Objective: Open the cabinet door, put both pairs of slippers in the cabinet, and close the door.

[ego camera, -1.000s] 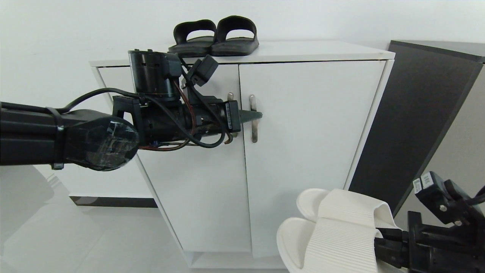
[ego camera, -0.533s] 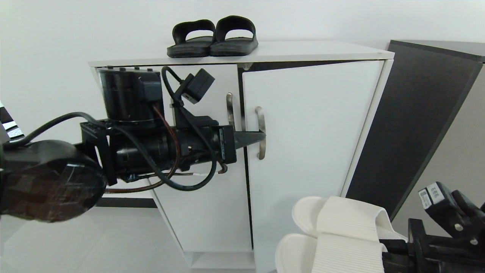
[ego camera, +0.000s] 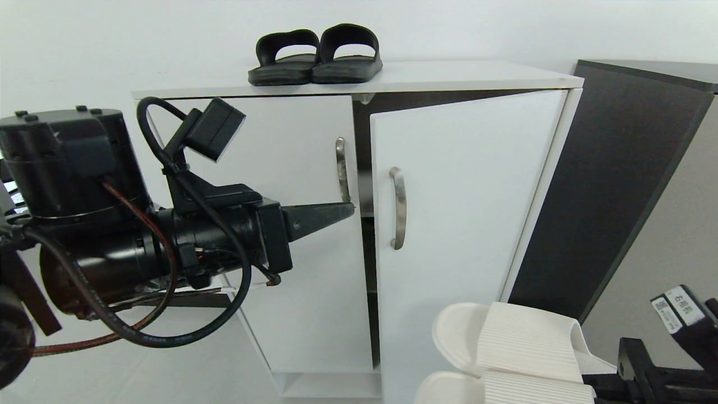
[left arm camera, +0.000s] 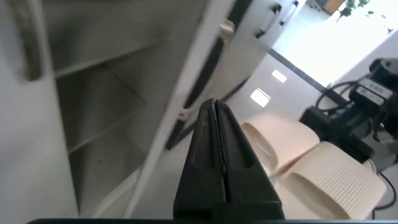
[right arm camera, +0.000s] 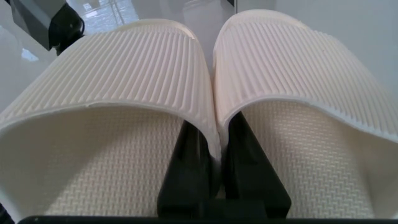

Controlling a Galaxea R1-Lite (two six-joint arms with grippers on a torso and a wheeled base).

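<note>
The white cabinet (ego camera: 460, 76) has its right door (ego camera: 465, 224) ajar, with a dark gap and inner shelves (left arm camera: 93, 124) showing. My left gripper (ego camera: 350, 209) is shut and empty, level with the gap, just left of the right door's handle (ego camera: 397, 207) and apart from it. It also shows, shut, in the left wrist view (left arm camera: 213, 102). A black pair of slippers (ego camera: 317, 53) rests on the cabinet top. Low at the right, my right gripper (right arm camera: 217, 137) is shut on the straps of the white slippers (ego camera: 521, 342), side by side (right arm camera: 124, 74).
The left door (ego camera: 291, 168) stays closed, with its handle (ego camera: 340, 168) beside the gap. A tall dark unit (ego camera: 617, 168) stands right of the cabinet. Glossy floor (ego camera: 140, 365) lies open to the lower left.
My left gripper pulled the right door open by its handle, then came off it and drew back leftward. The door now stands wider. The white slippers sank slightly lower right.
</note>
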